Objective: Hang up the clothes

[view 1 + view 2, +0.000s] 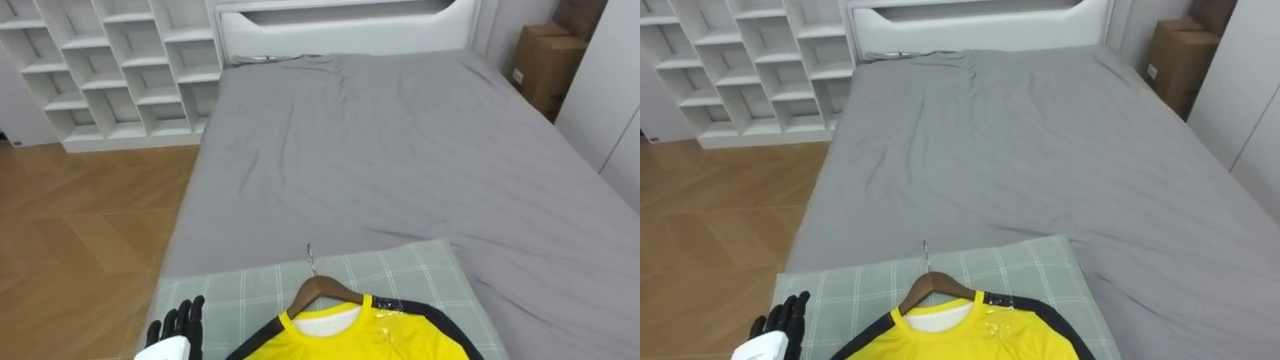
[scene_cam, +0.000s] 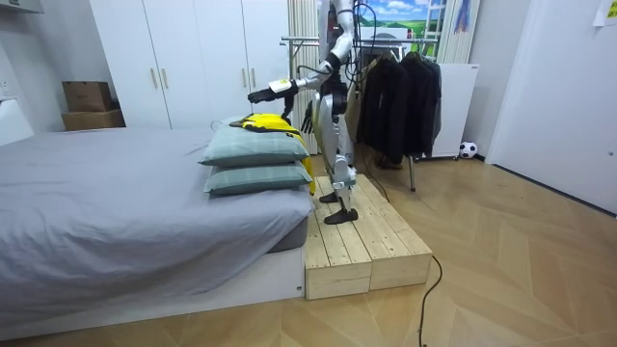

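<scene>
Since the yellow shirt (image 1: 380, 335) on its hanger (image 1: 322, 289) lies on the pillow (image 1: 230, 285), just right of the L hand (image 1: 180, 322), hook pointing far, that hand's nearer; fingers relaxed, holding nothing.

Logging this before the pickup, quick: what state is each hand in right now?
Left hand: open, fingers straight, holding nothing.
Right hand: low by the robot's hip, open.

A grey-sheeted bed (image 1: 400, 150) carries two stacked pale-green checked pillows (image 2: 253, 149) at its foot end.
</scene>
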`<state>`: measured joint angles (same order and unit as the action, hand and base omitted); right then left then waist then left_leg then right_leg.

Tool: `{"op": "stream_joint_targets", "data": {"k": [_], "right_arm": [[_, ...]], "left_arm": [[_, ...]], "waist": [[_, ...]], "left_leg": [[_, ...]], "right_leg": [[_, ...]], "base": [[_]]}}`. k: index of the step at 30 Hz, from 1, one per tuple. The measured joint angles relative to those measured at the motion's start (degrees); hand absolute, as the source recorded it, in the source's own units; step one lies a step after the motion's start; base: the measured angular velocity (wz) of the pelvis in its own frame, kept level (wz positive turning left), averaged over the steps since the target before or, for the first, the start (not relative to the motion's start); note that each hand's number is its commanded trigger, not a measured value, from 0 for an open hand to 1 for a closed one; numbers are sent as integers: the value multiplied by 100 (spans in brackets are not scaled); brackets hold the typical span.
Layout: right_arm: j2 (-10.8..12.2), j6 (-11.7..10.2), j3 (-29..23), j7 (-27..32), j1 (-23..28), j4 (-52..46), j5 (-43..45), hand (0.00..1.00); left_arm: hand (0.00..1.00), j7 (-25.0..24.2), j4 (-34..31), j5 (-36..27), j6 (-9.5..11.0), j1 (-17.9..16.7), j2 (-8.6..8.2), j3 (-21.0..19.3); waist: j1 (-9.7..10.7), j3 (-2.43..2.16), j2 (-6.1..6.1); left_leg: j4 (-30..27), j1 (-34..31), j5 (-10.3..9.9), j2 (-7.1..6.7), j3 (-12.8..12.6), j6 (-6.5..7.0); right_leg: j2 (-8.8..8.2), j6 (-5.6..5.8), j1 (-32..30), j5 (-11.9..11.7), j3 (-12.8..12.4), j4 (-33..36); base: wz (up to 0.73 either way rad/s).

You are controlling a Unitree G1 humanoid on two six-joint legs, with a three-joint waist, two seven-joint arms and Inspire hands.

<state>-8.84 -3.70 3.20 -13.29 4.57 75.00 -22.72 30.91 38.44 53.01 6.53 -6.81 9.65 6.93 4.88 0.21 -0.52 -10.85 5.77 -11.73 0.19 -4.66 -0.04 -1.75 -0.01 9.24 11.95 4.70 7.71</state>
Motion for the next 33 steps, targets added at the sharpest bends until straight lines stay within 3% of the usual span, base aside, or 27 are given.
{"op": "stream_joint_targets", "data": {"k": [9, 20, 26, 33], "right_arm": [[18, -57, -17, -2, 58, -13, -32, 0], [6, -48, -52, -2, 111, -86, -80, 0], [7, -47, 1, 20, 101, -116, -229, 0], [23, -43, 4, 58, 101, -91, -324, 0]], "left_arm": [[0, -2, 12, -111, 13, 89, -3, 11], [0, -2, 14, -100, -46, 329, -78, 20], [0, -1, 14, -104, -156, 343, -135, 68], [0, -6, 14, -118, -172, 455, -136, 201]], "waist": [[139, 13, -115], [171, 3, -86], [281, -40, -22], [305, -33, -9]], "left_leg": [[6, 4, 0, 0, -13, 0], [66, -17, -1, 5, -62, -1], [56, -54, 3, 10, -131, 4], [52, -49, 3, 13, -141, 5]], "right_leg": [[0, -4, -8, -4, -19, 22], [10, -4, -67, -4, -46, 21], [9, 0, -168, -7, -139, 103], [9, -2, -171, -25, -154, 97]], "base": [[0], [-1], [-8], [0]]}}
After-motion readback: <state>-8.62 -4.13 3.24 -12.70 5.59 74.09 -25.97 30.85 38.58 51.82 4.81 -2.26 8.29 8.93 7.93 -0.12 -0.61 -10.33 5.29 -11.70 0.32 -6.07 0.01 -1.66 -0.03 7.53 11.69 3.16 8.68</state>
